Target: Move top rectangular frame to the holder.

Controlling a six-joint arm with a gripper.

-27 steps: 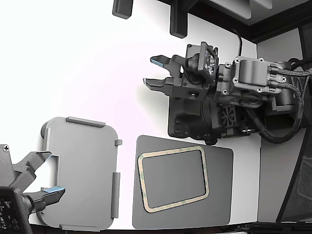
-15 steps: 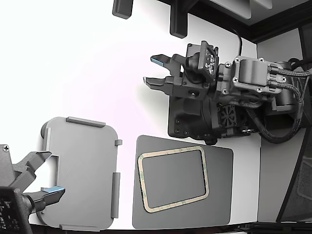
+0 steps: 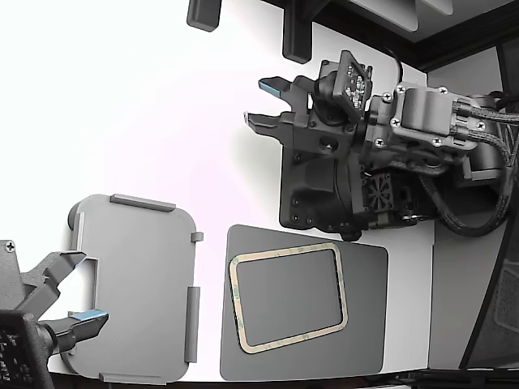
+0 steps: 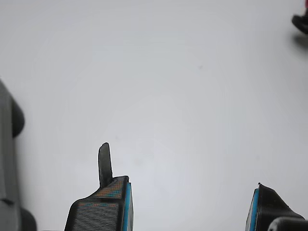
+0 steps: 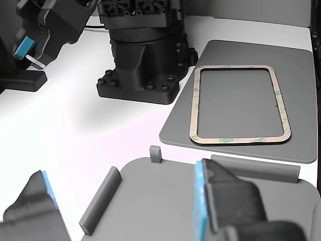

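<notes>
The top rectangular frame (image 3: 284,252) is a thin cream-tan border with green marks, lying flat on a dark grey mat (image 3: 365,324) at the lower middle of the exterior view; it also shows in the other view (image 5: 194,105). The light grey holder (image 3: 134,284) lies to its left in the exterior view, and its edge shows in the wrist view (image 4: 5,159). My gripper (image 3: 265,102) is open and empty, over bare white table well above the frame in the exterior view. The wrist view shows its blue-padded fingers (image 4: 122,202) wide apart over white table.
A second arm's open gripper (image 3: 69,292) sits at the holder's notched side at the exterior view's lower left. My arm's black base (image 3: 324,203) stands just behind the mat. Black feet (image 3: 203,12) stand at the table's far edge.
My gripper has moved up and slightly to the right in the exterior view, away from the mat, still open. The frame, holder and second arm have not moved.
</notes>
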